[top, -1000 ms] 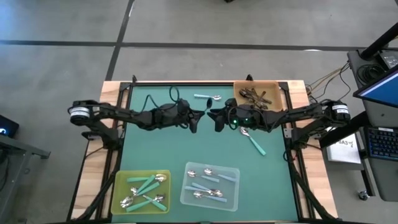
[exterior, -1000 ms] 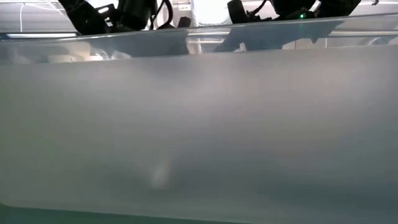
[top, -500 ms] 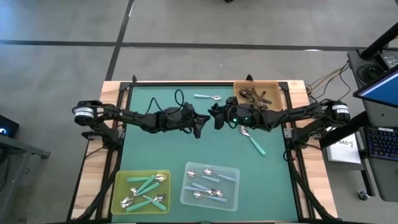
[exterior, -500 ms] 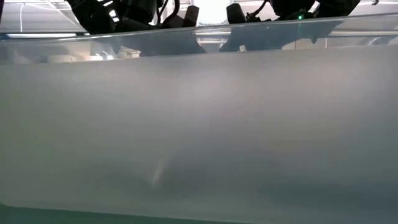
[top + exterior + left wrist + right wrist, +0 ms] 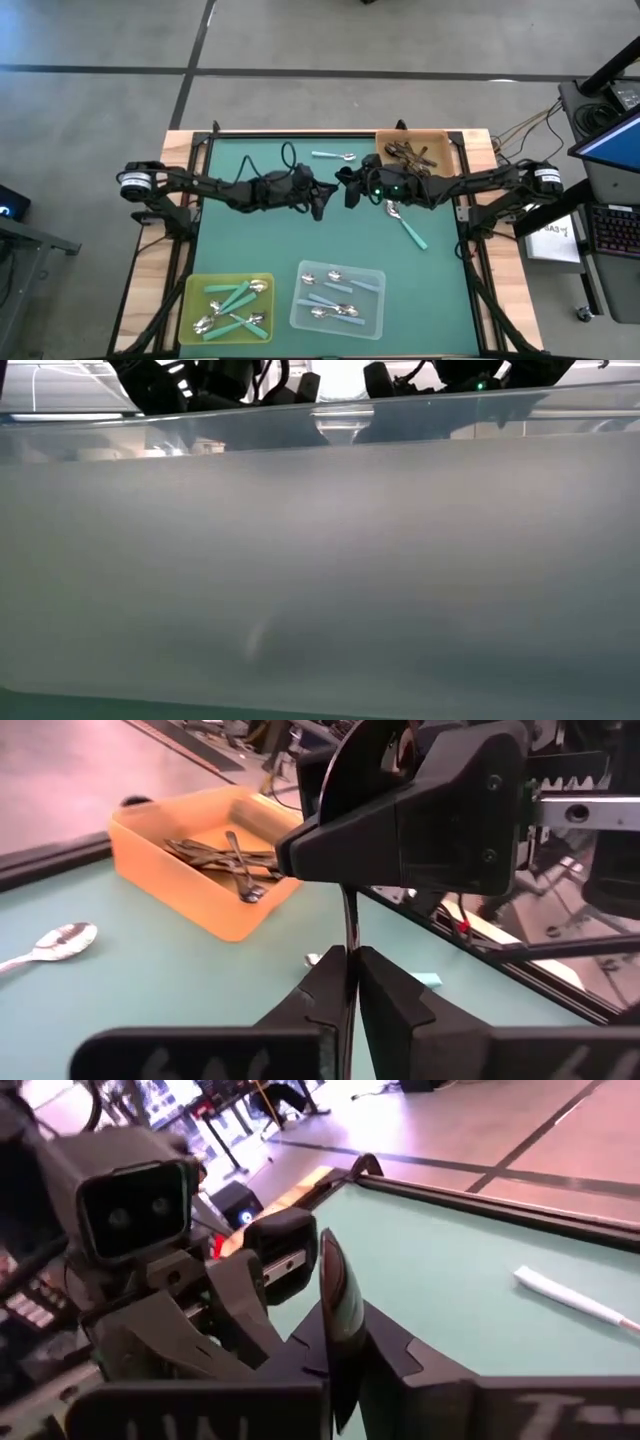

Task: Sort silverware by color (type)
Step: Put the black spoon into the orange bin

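Above the middle of the green desk point(image 5: 250, 240), the left pincer point(image 5: 318, 203) and the right pincer point(image 5: 346, 188) are brought tip to tip. A thin black-handled metal spoon point(image 5: 348, 915) is held upright between them. In the left wrist view the left pincer point(image 5: 350, 955) is closed on the lower end of the handle, and the right pincer point(image 5: 420, 810) is seen just above it. In the right wrist view the right pincer point(image 5: 340, 1330) is clamped on the same spoon point(image 5: 335, 1295), edge-on, with the left pincer point(image 5: 250, 1280) just beyond.

More black-handled spoons point(image 5: 408, 153) are piled in the square orange plastic tray point(image 5: 440, 135) at the far right corner. Teal-handled spoons point(image 5: 236, 297) are gathered in the square yellow tray point(image 5: 190, 300) at the near edge, and light-blue-handled spoons point(image 5: 335, 285) in the clear plastic tray point(image 5: 378, 300) beside it. One light-blue-handled spoon point(image 5: 333, 156) is left loose on the desk beside the orange tray, and one teal-handled spoon point(image 5: 408, 228) under the right arm.

The low view is filled by the clear tray's wall point(image 5: 320, 560)
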{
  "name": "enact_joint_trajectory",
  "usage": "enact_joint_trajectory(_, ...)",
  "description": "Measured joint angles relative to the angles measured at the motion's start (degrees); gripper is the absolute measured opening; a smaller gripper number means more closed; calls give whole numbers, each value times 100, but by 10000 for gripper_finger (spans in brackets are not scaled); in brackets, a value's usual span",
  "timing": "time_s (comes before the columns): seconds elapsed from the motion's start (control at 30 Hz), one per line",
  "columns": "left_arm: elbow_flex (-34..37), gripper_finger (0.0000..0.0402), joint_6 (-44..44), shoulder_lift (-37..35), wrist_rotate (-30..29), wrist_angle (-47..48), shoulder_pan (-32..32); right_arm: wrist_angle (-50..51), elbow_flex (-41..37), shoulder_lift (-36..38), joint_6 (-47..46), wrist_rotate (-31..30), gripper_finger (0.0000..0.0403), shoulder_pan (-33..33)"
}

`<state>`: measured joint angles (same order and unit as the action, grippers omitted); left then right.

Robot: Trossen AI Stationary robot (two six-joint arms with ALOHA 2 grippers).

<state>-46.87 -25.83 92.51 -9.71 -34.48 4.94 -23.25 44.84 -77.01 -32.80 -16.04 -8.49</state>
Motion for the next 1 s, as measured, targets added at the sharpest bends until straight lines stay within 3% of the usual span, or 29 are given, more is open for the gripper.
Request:
enact_joint_trajectory(0.1,-19,21,-21,-8,277,42,19,395,151,4,238,30,10,-72)
enact_joint_trajectory(0.23,-45,39,-10,-94,837,-111,-35,1466,604,-19,731,-556,9,-220)
enact_joint_trajectory(0.33,-34,48,7,-92,975,-25,-2,2832,1290,-4,1263,-1200,9,-271)
enact_joint_trajectory(0.5,-31,53,128,-98,987,70,-16,5374,2344,-13,1878,-2817,9,-452)
enact_joint_trajectory(0.67,-31,54,312,-98,924,168,8,7094,2678,0,1609,-3174,9,-814)
enact_joint_trajectory(0.77,-31,54,345,-98,922,157,0,7430,2454,-14,1531,-3269,9,-1147)
enact_joint_trajectory(1.0,-31,55,344,-96,889,157,5,7071,1544,-13,1883,-3367,9,-2050)
